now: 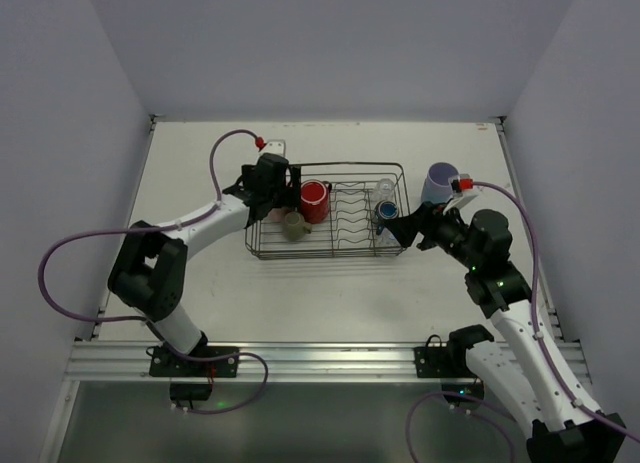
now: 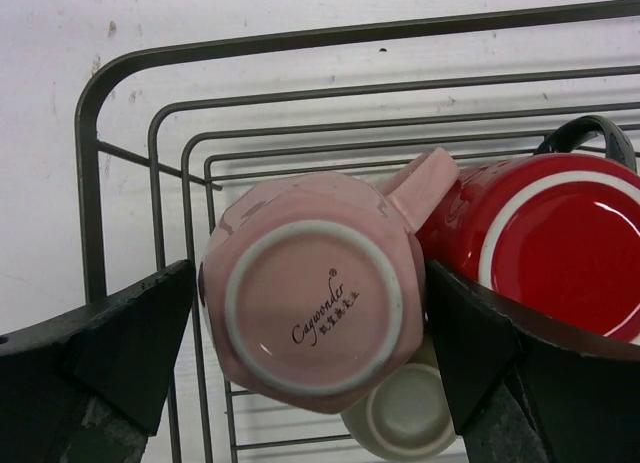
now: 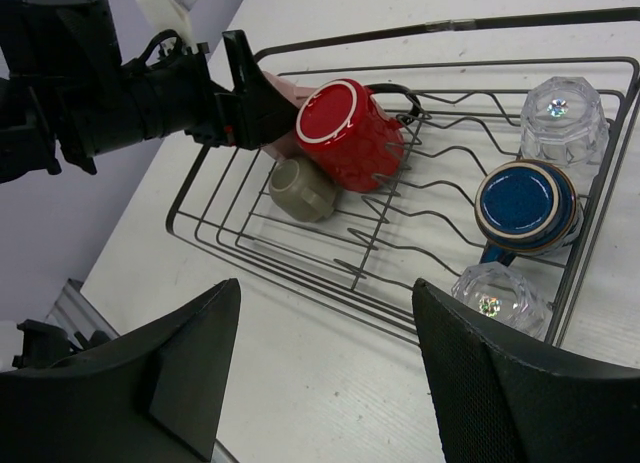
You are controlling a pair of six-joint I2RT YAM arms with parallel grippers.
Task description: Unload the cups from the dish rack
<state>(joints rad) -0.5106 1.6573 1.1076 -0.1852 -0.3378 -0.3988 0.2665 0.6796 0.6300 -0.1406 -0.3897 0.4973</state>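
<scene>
In the left wrist view, the red mug (image 2: 545,243) runs off the right edge. The olive cup (image 2: 405,418) at the bottom is partly hidden under the pink cup (image 2: 310,303). From above, the left gripper (image 1: 282,195) covers the pink cup almost wholly.

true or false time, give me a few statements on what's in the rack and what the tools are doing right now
1. The left tool straddles the pink cup, which is base up. True.
2. The red mug is outside the dish rack. False: it is inside the rack, beside the pink cup.
3. The right tool holds the dark blue cup. False: that tool is open and empty, and the cup sits in the rack.
4. A lavender tumbler stands on the table outside the rack. True.
5. Two clear glasses are in the rack. True.
</scene>
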